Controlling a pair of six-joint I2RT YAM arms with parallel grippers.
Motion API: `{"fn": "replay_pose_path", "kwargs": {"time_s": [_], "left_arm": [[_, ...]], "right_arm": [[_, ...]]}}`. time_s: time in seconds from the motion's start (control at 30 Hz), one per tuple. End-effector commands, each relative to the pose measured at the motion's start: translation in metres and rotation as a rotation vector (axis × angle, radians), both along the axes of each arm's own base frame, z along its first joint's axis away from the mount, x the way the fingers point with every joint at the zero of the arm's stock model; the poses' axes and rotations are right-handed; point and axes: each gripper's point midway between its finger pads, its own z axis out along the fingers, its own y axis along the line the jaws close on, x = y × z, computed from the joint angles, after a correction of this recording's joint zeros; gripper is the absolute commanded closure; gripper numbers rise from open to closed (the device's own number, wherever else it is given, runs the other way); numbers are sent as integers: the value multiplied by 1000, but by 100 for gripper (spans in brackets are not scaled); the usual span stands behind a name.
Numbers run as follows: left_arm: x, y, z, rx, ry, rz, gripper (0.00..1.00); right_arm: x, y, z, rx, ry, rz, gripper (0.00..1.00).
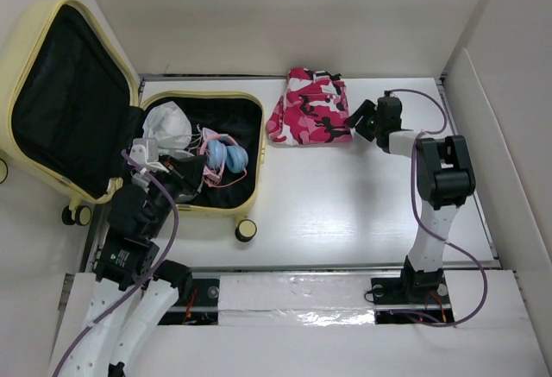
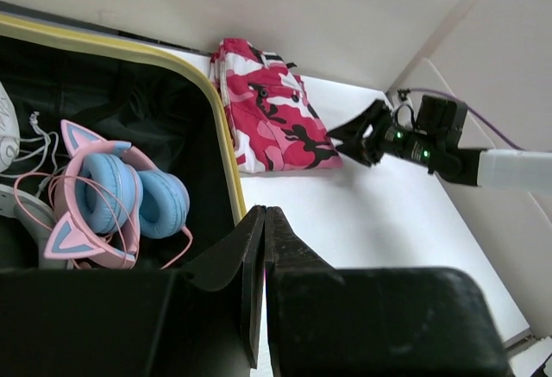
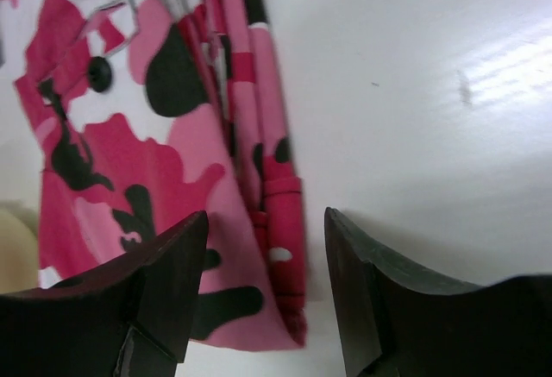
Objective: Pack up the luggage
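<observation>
Well, the large pale yellow hard-shell suitcase (image 1: 260,154) lies open at the upper left of the top view. Its black-lined lid leans out past the left edge of the white counter (image 1: 362,213), and one yellow-and-black wheel (image 1: 246,230) shows at its lower right corner. Inside sit pink-and-blue cat-ear headphones (image 2: 121,200) and a crumpled white bundle (image 1: 168,125); I can't tell what that bundle is. The left claw (image 2: 264,222) hangs over the lower part of the case, its fingers pressed together with nothing between them. A folded pink, white and black camouflage garment (image 1: 310,108) lies at the counter's far edge, just right of the case. The right claw (image 3: 266,252) hovers spread at the garment's right border; whether it touches, I can't tell. Bare counter runs wide between the case and the right arm. In the right wrist view the garment is cut off at the top and left.
</observation>
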Motion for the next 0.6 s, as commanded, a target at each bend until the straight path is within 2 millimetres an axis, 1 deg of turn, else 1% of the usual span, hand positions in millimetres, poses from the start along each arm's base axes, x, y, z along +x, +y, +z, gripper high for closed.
{"fn": "replay_pose_path", "kwargs": {"time_s": [0.0,0.03,0.07,0.1,0.13,0.17,0.2,0.23,0.27,0.3,0.33,0.37,0.4,0.43,0.47,0.5,0.53,0.57], "left_arm": [[10,-8,4,6,-16,-34,100],[11,-11,3,8,-10,-49,100],[13,-14,0,3,5,-61,100],[15,-15,-2,2,13,-66,100],[14,-20,0,-8,4,-99,100],[16,-24,-2,-12,13,-111,100],[17,-27,-4,-23,21,-128,100],[19,-36,-6,-28,30,-170,100],[20,-41,-9,-31,46,-195,100],[22,-46,-13,-40,70,-214,100],[23,-54,-16,-56,86,-256,100],[29,-61,-27,-69,135,-280,100],[28,-72,-30,-86,147,-325,100],[28,-84,-24,-127,139,-360,100],[34,-93,-30,-136,165,-372,100],[29,-109,-29,-148,169,-415,100],[34,-116,-22,-179,152,-404,100],[40,-126,-29,-178,178,-402,100]], "right_arm": [[17,26,20,83,-28,143,41],[20,30,19,102,-27,155,47],[23,32,25,133,-41,184,54],[25,36,25,151,-51,203,62],[25,35,20,182,-41,202,75],[22,36,20,219,-39,229,82],[23,41,26,243,-76,256,87],[21,36,28,295,-79,270,95],[21,35,33,323,-100,276,98],[18,32,38,347,-159,280,100],[14,28,42,406,-164,259,100],[13,14,53,428,-202,236,100],[11,7,65,434,-266,226,100],[-3,1,52,450,-234,194,100],[-9,-5,65,443,-261,180,100],[-13,-14,66,428,-272,144,100],[-28,-20,52,417,-235,111,100],[-35,-22,50,410,-229,92,100]]}}
